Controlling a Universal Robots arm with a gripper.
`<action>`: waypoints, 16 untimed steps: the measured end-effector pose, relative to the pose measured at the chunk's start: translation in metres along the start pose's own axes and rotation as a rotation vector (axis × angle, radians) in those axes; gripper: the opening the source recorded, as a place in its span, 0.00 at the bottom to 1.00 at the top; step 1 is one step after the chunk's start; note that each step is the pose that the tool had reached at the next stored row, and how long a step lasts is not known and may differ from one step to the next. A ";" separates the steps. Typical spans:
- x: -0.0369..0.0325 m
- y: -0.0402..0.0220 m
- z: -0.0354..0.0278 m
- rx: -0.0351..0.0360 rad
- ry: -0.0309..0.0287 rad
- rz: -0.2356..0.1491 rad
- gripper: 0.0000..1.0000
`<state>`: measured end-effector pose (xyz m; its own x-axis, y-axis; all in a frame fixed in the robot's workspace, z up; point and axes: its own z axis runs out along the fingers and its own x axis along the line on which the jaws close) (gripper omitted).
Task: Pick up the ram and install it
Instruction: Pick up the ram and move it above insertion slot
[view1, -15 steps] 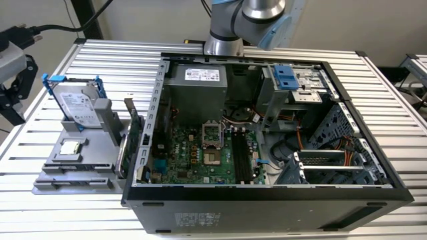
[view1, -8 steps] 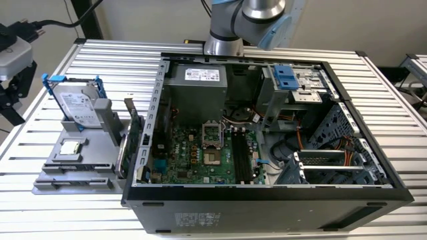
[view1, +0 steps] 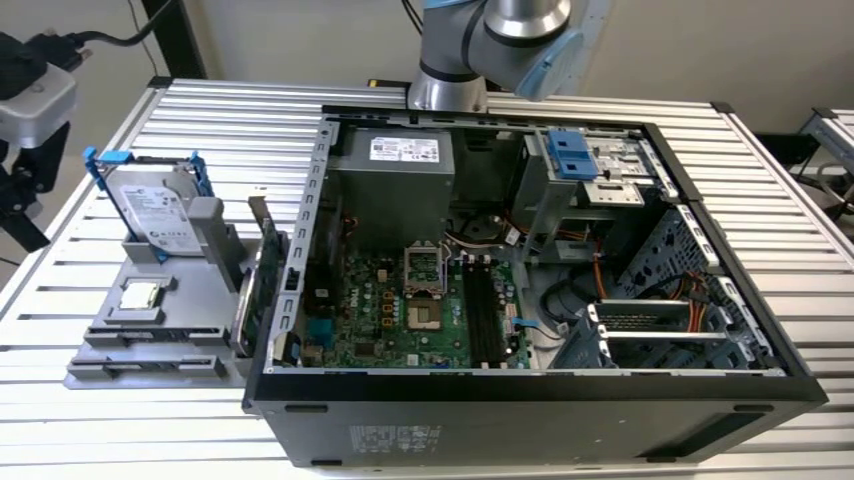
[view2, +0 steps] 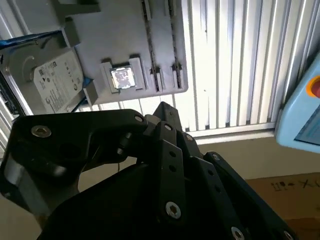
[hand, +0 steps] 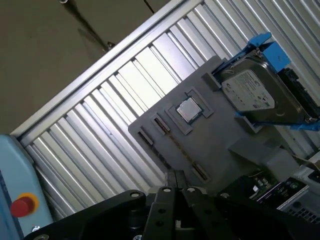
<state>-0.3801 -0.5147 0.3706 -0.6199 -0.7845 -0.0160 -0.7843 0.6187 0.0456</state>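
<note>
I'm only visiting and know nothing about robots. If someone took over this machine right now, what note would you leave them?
Gripper: in the first wrist view it hangs above the gray holder, touching nothing, with no part seen in it.
Ram: appears to stand on edge in the holder's long narrow slots; not picked up.
Black motherboard slots: look empty.
Done: nothing that shows.
Left: the whole job, both picking up the ram and installing it.
</note>
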 end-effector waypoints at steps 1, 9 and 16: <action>0.0000 0.0000 0.0000 -0.0003 0.0008 -0.018 0.00; 0.0000 0.0000 0.0001 -0.0025 0.0071 -0.157 0.00; 0.0000 -0.0002 0.0002 -0.0028 0.0119 -0.285 0.00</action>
<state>-0.3800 -0.5148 0.3703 -0.3738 -0.9274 -0.0168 -0.9269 0.3728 0.0437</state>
